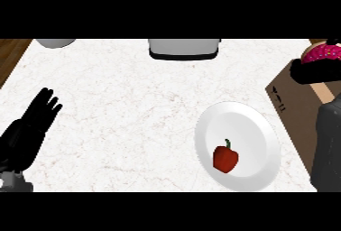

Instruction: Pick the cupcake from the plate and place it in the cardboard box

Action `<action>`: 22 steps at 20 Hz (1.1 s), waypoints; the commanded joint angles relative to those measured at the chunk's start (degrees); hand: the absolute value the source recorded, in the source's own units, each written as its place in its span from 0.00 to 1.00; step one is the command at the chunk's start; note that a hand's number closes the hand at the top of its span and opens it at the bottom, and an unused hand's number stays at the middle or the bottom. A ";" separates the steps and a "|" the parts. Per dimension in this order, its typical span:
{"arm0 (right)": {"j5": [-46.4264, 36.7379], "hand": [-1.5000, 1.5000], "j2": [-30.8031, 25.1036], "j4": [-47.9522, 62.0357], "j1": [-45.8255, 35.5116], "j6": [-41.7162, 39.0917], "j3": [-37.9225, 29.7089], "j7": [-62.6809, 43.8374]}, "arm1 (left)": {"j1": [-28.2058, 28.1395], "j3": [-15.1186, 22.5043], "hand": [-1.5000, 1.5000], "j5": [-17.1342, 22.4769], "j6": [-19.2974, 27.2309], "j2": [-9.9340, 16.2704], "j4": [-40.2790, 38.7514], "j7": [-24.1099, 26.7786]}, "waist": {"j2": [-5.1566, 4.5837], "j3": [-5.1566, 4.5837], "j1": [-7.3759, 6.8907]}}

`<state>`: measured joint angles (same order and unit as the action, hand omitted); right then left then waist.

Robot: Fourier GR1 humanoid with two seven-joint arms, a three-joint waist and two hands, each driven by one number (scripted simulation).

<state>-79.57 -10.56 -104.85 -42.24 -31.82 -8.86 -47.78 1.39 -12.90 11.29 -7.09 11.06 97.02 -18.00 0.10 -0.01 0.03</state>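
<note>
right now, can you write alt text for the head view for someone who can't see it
The robot's right hand holds a pink-frosted cupcake above a cardboard box at the right edge of a white marble counter. A white plate beside the box holds a red bell pepper, and the left hand rests open at the left.

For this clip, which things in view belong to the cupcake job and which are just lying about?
Belongs to the job:
- cupcake, pink, over the box
- right robot hand, curled round it
- cardboard box
- white plate

Lying about:
- red pepper on the plate
- left robot hand, resting open
- grey object at the far edge
- another grey object, top left
</note>
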 commanded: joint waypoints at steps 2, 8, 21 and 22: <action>3.28 1.00 -6.40 3.45 2.57 -0.51 -5.73 4.51 | 0.10 3.26 0.50 -3.05 2.03 -2.41 1.97 -0.32 | -0.09 0.02 0.01; 5.69 1.00 -6.86 1.71 11.96 7.26 -6.08 9.26 | 2.61 -0.38 0.50 -1.11 1.13 -0.22 -1.85 -0.01 | -0.10 0.01 0.10; 16.35 1.00 -8.61 22.00 17.83 16.18 -16.25 18.28 | -1.03 -1.23 0.50 0.74 -1.68 0.34 -0.03 0.68 | -0.13 0.02 -0.08; 13.68 1.00 -6.73 23.54 16.68 19.60 -15.92 14.14 | 0.36 -0.49 0.50 -2.14 -0.53 -0.46 -3.95 3.79 | -0.26 0.00 -0.08</action>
<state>-66.19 -18.50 -85.68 -26.62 -13.57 -22.85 -31.03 1.09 -13.16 10.57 -7.43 10.50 96.66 -17.01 0.11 -0.13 -0.14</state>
